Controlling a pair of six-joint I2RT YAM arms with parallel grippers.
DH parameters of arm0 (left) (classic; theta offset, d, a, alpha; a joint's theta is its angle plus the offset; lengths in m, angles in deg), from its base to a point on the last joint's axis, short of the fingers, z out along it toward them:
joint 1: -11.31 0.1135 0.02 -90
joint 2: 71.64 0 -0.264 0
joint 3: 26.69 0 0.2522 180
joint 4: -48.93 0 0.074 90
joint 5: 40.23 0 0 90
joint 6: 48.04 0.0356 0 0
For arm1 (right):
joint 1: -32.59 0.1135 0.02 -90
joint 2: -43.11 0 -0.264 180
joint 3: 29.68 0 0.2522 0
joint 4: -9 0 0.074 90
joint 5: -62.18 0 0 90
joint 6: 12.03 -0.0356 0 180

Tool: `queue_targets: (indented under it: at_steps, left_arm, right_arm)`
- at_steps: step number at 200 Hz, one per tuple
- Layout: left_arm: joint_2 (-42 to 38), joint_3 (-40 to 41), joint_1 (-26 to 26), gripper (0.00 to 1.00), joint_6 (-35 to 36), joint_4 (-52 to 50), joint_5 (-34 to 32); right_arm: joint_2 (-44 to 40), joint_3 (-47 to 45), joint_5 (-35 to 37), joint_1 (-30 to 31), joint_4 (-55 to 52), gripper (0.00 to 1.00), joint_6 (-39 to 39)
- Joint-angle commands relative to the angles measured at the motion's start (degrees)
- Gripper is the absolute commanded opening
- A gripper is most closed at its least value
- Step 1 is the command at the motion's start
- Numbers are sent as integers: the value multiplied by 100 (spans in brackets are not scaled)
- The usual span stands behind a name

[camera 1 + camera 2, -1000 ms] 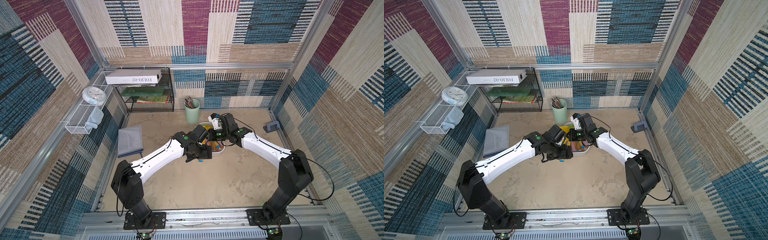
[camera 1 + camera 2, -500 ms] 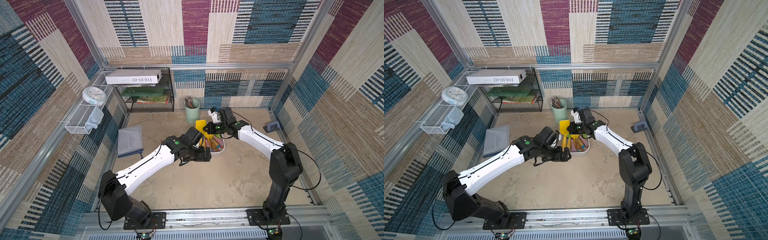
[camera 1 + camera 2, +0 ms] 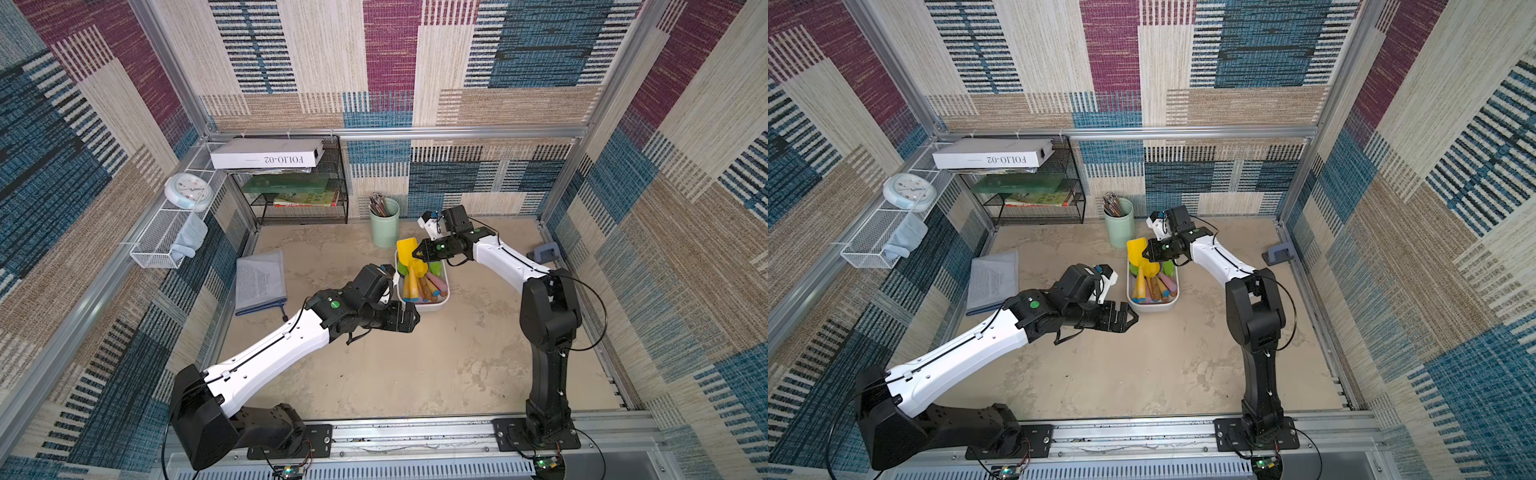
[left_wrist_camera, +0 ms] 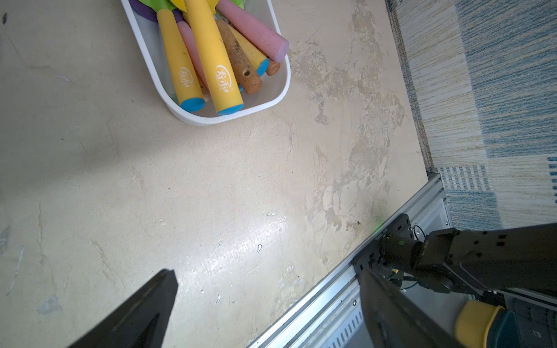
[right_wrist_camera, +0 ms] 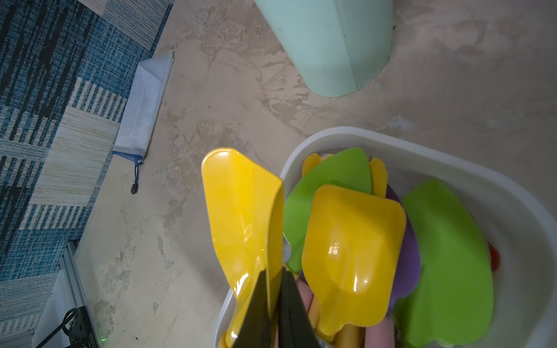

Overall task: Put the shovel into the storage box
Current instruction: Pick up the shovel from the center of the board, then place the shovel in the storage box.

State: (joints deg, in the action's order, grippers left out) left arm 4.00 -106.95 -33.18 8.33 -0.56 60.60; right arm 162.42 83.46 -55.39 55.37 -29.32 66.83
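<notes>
Two arms flank a shallow white plastic tub with rounded corners (image 3: 430, 306), the storage box, on a mottled beige tabletop (image 3: 415, 374), with the job seemingly all but finished. Right gripper (image 5: 272, 280) is pinched tight on the thin side edge of a yellow plastic toy shovel with a scoop blade and a blue-capped handle (image 5: 241, 211). The handle looks to lie inside the tub on a pile of other plastic shovels (image 5: 352, 256) with green, yellow and purple blades. The held blade, turned on edge, juts up and out over the tub's far rim, on the side towards a mint-green cylindrical cup (image 3: 384, 230) just beyond the tub. Left gripper (image 3: 1129, 318) hangs spread wide and empty above the table just off the tub's near corner, touching nothing. To finish well, the right arm would likely need to draw the shovel a little towards the tub's near end and roll the blade flat. That way it drops inside the rim rather than perching on it, and only then should the jaws part. A pinch on so thin an edge may let the scoop pivot, so a slow descent seems wise. The light tub could shift if the blade catches its wall, and the left arm is well placed to steady it.
</notes>
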Motion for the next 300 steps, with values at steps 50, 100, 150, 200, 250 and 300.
queue_targets:
  at_steps: [50, 100, 150, 200, 250, 300]
  left_arm:
    - [-136, 59, 11, 100, 112, 154, -115]
    - [-66, 57, 11, 100, 100, 84, -143]
    - [-31, 39, 11, 100, 132, 33, -160]
    - [-5, 25, 11, 100, 159, -24, -165]
    - [13, 10, 11, 100, 166, -22, -143]
    - [-112, -28, 40, 100, 336, -126, -464]
  right_arm:
    - [422, 240, -235, -100, -134, 0, 228]
    - [515, 42, -119, -111, 58, 0, 70]
    - [480, -235, 1, -113, 330, 0, -278]
    - [487, -322, 45, -110, 396, 10, -425]
    - [411, -386, 171, -108, 326, 25, -460]
    - [171, -393, 379, -110, 165, 34, -443]
